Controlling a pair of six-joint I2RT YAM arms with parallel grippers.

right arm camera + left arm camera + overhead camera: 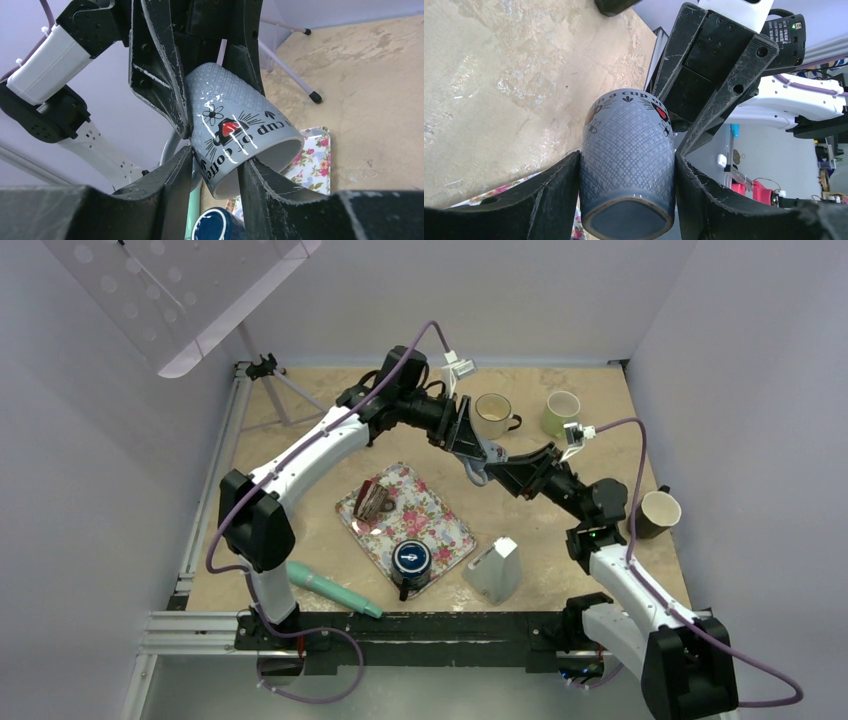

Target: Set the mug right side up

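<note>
A blue-grey patterned mug (pixel 481 466) with a red heart and black lettering hangs in the air between both arms, above the table's middle. My left gripper (pixel 626 172) is shut on the mug's body (pixel 626 160) near its base, and the base faces the left wrist camera. My right gripper (pixel 216 167) is closing on the mug's wall (pixel 235 130) at the rim, one finger inside the mouth and one outside by the handle. The mug lies tilted, its mouth toward the right arm. In the top view the left gripper (pixel 474 443) and right gripper (pixel 503 469) meet at the mug.
A floral tray (pixel 445 525) below holds an upside-down dark blue mug (pixel 411 560) and a brown object (pixel 372 502). A cream mug (pixel 492 412), a green mug (pixel 561 412) and a dark mug (pixel 657 512) stand upright. A grey wedge (pixel 495 568) and a teal tube (pixel 330 588) lie near the front.
</note>
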